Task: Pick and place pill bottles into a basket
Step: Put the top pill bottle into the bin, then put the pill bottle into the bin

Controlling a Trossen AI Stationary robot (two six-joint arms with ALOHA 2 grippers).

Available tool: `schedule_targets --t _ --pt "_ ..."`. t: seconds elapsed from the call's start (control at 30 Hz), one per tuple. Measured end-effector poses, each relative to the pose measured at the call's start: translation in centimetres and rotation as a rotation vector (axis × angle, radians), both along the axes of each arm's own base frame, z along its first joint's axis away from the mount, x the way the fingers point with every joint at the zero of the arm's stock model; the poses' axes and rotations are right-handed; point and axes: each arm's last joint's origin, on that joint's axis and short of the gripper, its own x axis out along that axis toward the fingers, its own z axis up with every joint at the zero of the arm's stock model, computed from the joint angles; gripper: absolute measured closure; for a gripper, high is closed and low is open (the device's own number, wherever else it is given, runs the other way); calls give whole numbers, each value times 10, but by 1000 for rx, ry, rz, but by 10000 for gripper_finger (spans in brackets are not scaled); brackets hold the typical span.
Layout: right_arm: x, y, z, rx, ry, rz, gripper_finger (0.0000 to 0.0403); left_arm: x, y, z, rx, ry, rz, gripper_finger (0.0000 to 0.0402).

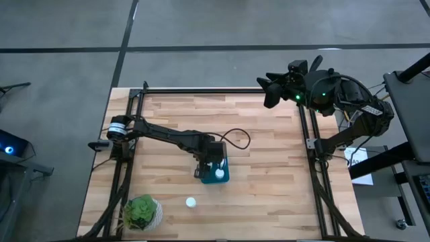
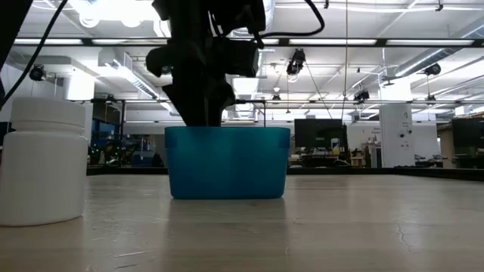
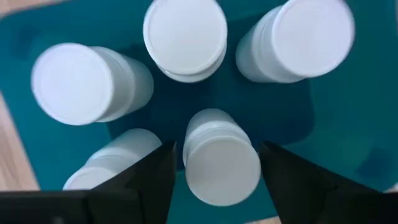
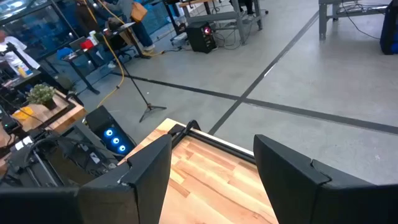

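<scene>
The teal basket stands mid-table and also shows in the low view. My left gripper is over it, pointing down into it, and is open. In the left wrist view its fingers stand on either side of one white pill bottle with a narrow gap on each side. Several more bottles stand in the basket around it. One bottle stands alone on the table near the front edge, large in the low view. My right gripper is open and raised at the far right corner.
A round white pot with a green plant stands at the near left corner. A black frame runs along the table's sides and far edge. Bare wood lies to the right of the basket.
</scene>
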Motion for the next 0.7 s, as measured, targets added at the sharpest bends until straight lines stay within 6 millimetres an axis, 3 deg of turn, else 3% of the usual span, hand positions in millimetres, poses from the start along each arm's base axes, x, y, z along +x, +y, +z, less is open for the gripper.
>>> schedule_targets --t 0.3,0.7 --pt "0 0 0 -1 1 1 184 -4 1 15 7 -45 4 171" --pt "0 0 0 -1 -2 0 184 -28 4 71 19 -203 19 169"
